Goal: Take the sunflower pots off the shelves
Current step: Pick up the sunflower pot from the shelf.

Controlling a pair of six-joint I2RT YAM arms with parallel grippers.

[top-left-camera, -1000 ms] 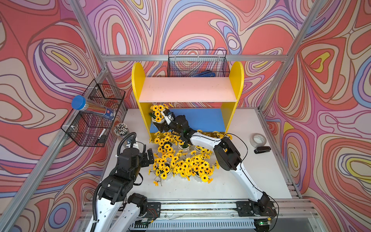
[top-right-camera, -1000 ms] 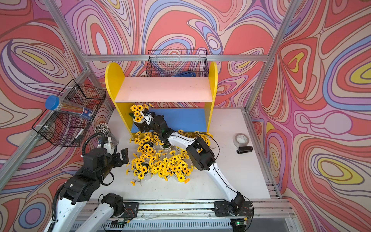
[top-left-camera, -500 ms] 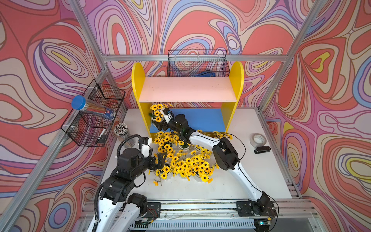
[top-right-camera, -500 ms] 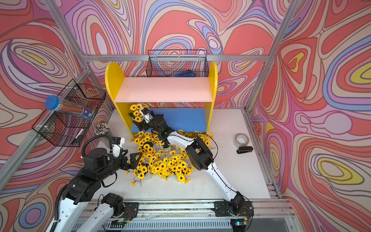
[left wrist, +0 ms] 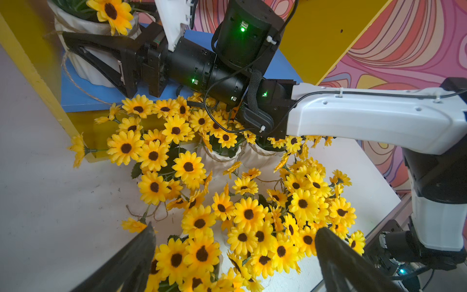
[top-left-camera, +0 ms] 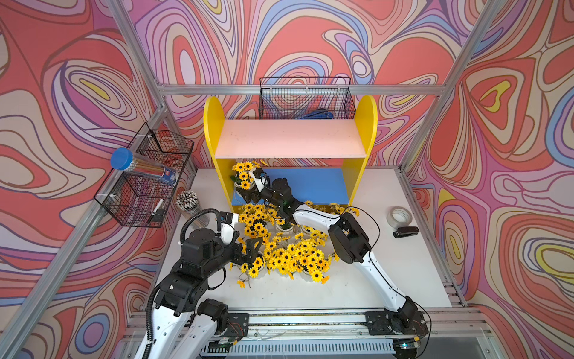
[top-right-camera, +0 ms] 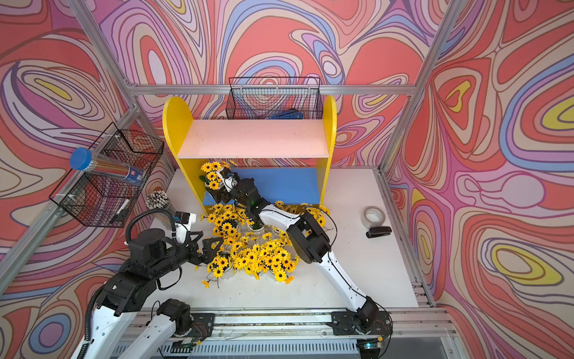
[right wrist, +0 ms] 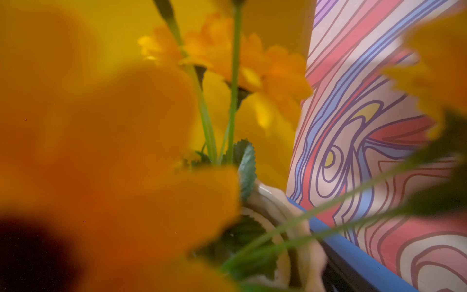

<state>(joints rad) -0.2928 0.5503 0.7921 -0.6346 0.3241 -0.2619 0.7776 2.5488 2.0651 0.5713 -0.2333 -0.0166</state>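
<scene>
The right pincer (top-left-camera: 247, 195) straddles the last shelved pot (left wrist: 80, 26), which sits between its wide jaws on the blue board (top-left-camera: 310, 186). Whether they pinch yet, I cannot tell. Next: squeeze, lift, draw back. The left pincer (left wrist: 235, 230) gapes empty.

Even, bright light leaves soft shadows, and a close sunflower (right wrist: 101, 151) blurs most of the right wrist view.

sunflower pot (top-left-camera: 243, 177) on blue shelf board (top-left-camera: 313, 183), other pots (top-left-camera: 292, 251) clustered in front
</scene>
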